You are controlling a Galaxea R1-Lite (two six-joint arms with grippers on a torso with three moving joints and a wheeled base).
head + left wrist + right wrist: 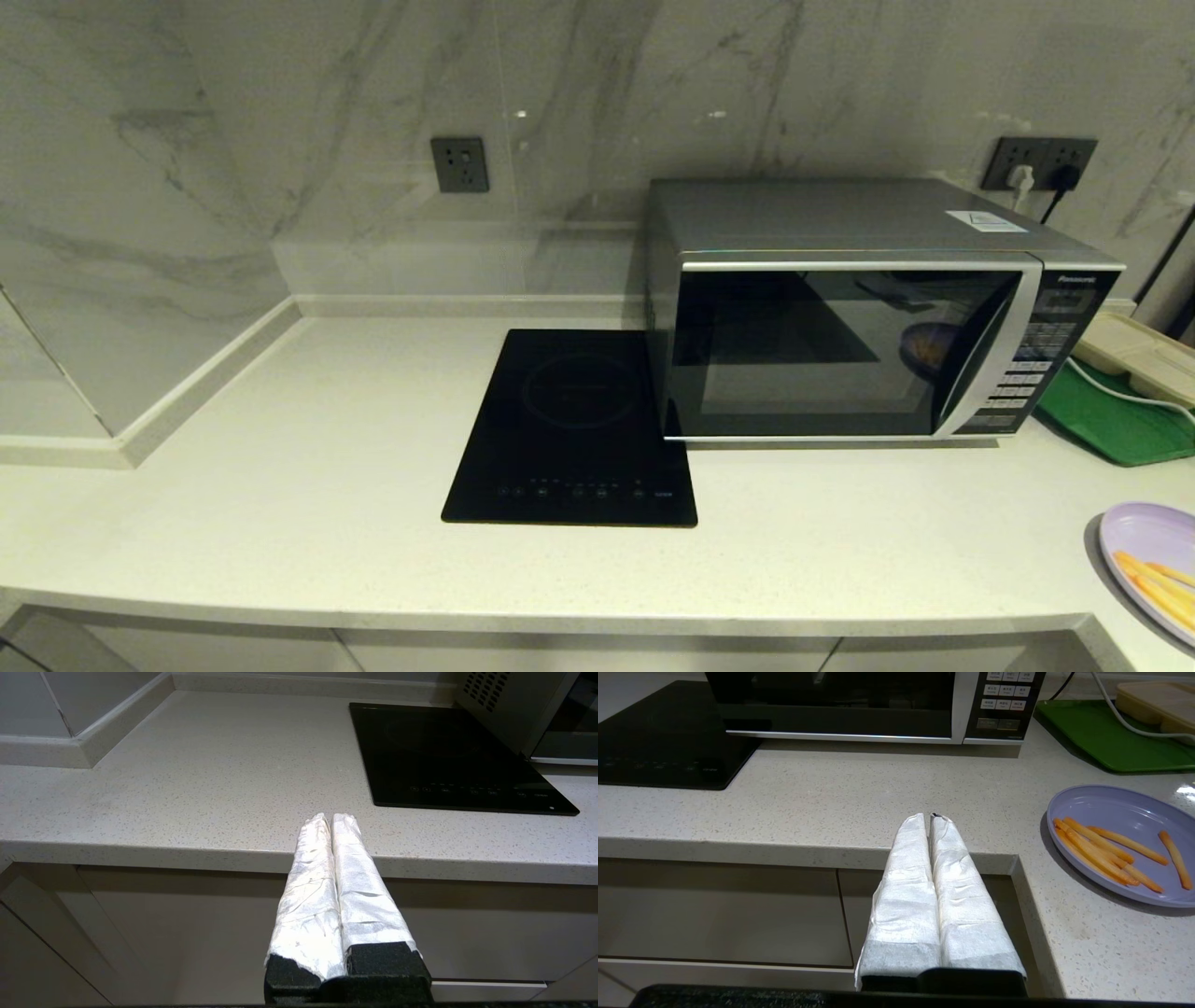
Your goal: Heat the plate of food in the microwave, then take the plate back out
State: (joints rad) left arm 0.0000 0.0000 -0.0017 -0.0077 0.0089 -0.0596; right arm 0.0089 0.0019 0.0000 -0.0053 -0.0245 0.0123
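The silver Panasonic microwave (840,317) stands at the back right of the counter, its dark glass door closed; its keypad (1004,695) shows in the right wrist view. The lavender plate of food (1153,560) with orange fry sticks lies at the counter's front right edge, also seen as the plate (1125,840) in the right wrist view. My right gripper (929,817) hangs shut and empty before the counter's front edge, left of the plate. My left gripper (331,817) is shut and empty at the front edge, left of the cooktop. Neither arm shows in the head view.
A flat black induction cooktop (574,429) lies left of the microwave. A green tray (1111,420) with a beige compartment tray (1134,355) and a white cable sits right of the microwave. Cabinet fronts (719,910) lie below the counter. Marble walls close the back and left.
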